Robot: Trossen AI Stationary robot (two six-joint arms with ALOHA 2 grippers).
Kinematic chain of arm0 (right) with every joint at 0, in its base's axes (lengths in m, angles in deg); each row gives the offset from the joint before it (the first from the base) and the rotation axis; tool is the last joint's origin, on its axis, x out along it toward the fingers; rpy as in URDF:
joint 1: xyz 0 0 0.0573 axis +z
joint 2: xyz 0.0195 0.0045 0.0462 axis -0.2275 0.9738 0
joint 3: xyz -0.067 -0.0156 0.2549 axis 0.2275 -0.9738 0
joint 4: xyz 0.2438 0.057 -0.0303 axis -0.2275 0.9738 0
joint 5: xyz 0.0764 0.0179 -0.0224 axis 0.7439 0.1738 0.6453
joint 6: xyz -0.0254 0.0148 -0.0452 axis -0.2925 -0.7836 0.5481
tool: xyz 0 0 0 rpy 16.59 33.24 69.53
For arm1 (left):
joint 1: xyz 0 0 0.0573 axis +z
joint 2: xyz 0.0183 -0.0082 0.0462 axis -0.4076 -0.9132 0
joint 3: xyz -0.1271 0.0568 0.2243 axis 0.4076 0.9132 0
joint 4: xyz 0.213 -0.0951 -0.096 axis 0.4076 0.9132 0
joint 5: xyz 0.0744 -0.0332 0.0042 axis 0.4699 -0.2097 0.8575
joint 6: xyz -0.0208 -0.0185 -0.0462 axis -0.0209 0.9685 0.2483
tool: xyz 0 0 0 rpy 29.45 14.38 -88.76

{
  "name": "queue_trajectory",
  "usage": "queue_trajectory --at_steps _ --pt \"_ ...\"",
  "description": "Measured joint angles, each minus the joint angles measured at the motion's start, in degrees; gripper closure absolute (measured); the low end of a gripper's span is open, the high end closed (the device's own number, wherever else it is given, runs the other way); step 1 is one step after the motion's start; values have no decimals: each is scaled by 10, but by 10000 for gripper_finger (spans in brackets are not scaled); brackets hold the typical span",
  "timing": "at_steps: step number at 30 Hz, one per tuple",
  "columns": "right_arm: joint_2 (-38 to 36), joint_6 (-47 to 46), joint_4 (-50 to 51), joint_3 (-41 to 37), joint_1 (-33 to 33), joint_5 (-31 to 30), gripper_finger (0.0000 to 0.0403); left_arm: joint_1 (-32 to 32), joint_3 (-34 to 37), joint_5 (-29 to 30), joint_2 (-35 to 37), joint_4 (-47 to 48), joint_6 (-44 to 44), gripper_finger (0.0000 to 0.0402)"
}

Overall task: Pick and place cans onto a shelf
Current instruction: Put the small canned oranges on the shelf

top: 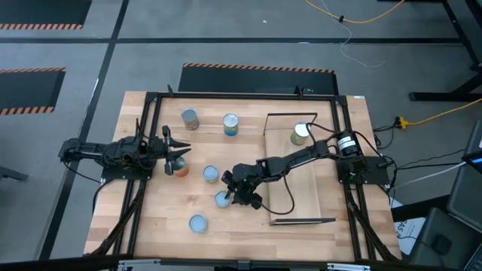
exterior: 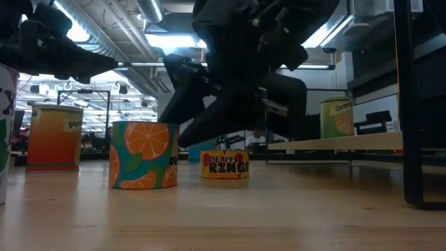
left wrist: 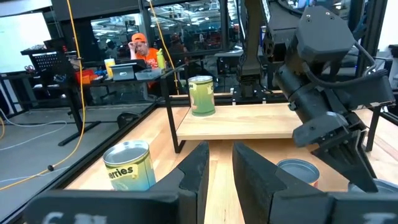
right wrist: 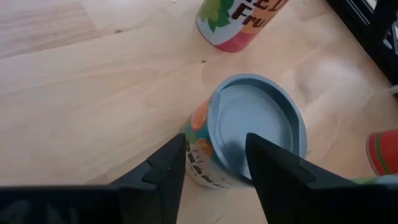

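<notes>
Several cans stand upright on the wooden table. One with a pale blue lid and an orange-fruit label (top: 224, 199) (right wrist: 255, 127) (exterior: 144, 155) stands on its base left of the shelf (top: 301, 181). My right gripper (top: 239, 194) (right wrist: 214, 137) is partly open and closing at its rim, slanting down, with one finger outside the can and the other over the lid. A green can (top: 301, 133) (left wrist: 201, 95) stands on the shelf's far end. My left gripper (top: 178, 144) (left wrist: 219, 149) waits open and level at the table's left, beside an orange-red can (top: 181, 167).
More cans stand at the far left (top: 190, 118) (top: 230, 124), mid-table (top: 211, 174) and near the front edge (top: 197, 223). Thin dark frames close the shelf's short ends (top: 301, 221). Black rails (top: 151, 98) border the table. A person sits in the room beyond (left wrist: 142, 51).
</notes>
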Motion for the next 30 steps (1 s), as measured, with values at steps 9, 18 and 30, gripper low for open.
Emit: queue_trajectory --at_steps 9,18,30 --pt "-1 -2 2 0 0 -1 331 0 0 0 0 0 0 337" --pt "-1 -2 4 0 0 0 389 0 0 0 0 0 0 337" --pt "-69 -18 58 -1 0 -6 393 0 0 0 0 0 0 337"
